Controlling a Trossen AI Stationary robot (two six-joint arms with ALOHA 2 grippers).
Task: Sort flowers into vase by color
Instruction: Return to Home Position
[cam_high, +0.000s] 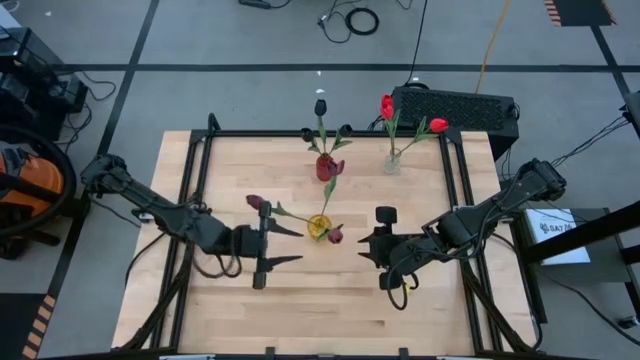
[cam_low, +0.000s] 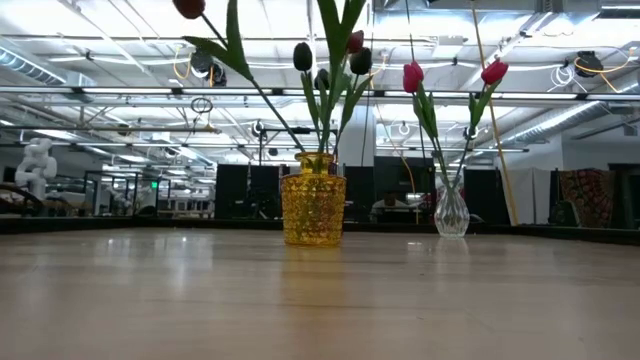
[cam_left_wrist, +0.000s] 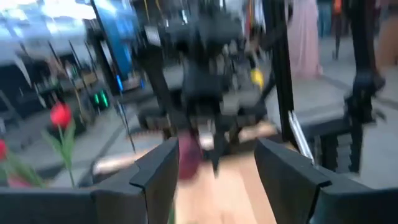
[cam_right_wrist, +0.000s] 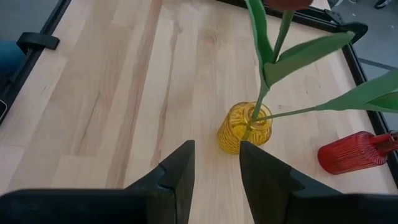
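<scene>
A yellow vase (cam_high: 319, 228) stands mid-table with maroon tulips (cam_high: 257, 203) leaning out of it. The tulips' stems stick into its mouth (cam_right_wrist: 249, 118). A red vase (cam_high: 325, 167) behind it holds three near-black tulips (cam_high: 321, 106). A clear vase (cam_high: 392, 161) near the far edge holds two red tulips (cam_high: 438, 125). My left gripper (cam_high: 290, 245) hovers open just left of the yellow vase. In its blurred wrist view a maroon head (cam_left_wrist: 188, 155) shows beyond the gap between the fingers. My right gripper (cam_high: 368, 248) is open to the right of the vase, pointing at it (cam_right_wrist: 244, 127).
A black frame (cam_high: 200, 170) runs along the table's left, far and right sides. A black box (cam_high: 455, 108) sits beyond the far right corner. Bare wood lies along the near half (cam_high: 320, 310). The low view shows the yellow vase (cam_low: 313, 210) and the clear vase (cam_low: 451, 210).
</scene>
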